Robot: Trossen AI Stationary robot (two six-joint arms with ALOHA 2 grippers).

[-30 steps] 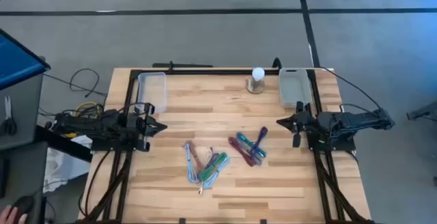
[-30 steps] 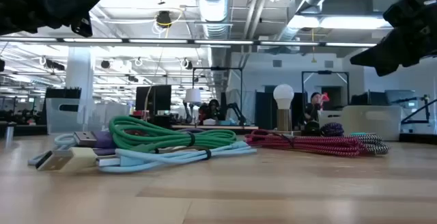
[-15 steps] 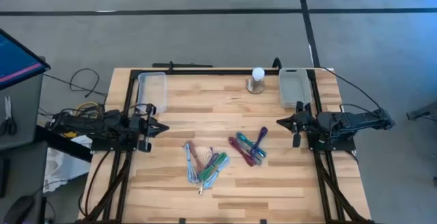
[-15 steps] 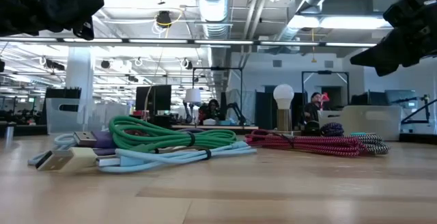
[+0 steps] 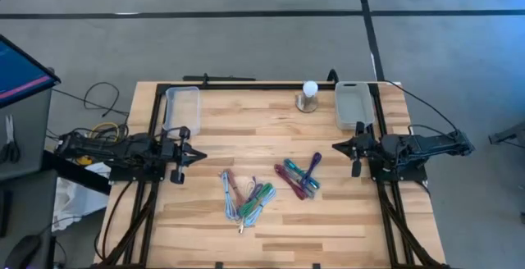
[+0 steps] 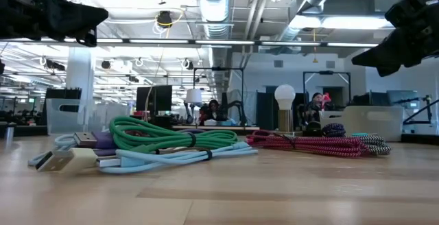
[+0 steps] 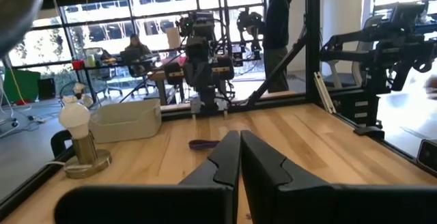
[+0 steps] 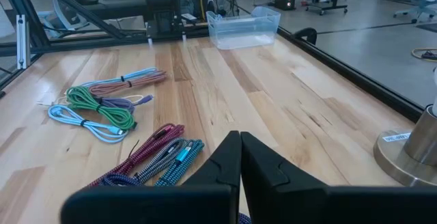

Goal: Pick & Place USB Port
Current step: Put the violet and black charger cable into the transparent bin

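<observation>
Left gripper and right gripper are hovering clenched, empty, facing inward; two cable bundles are lying between two bins.

Green cable; pale blue cable; red braided cable, perhaps speckled.

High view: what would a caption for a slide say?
Two robot arms wait at opposite table edges, left gripper and right gripper shut, with two bundles of coiled USB cables untouched between them.
</observation>
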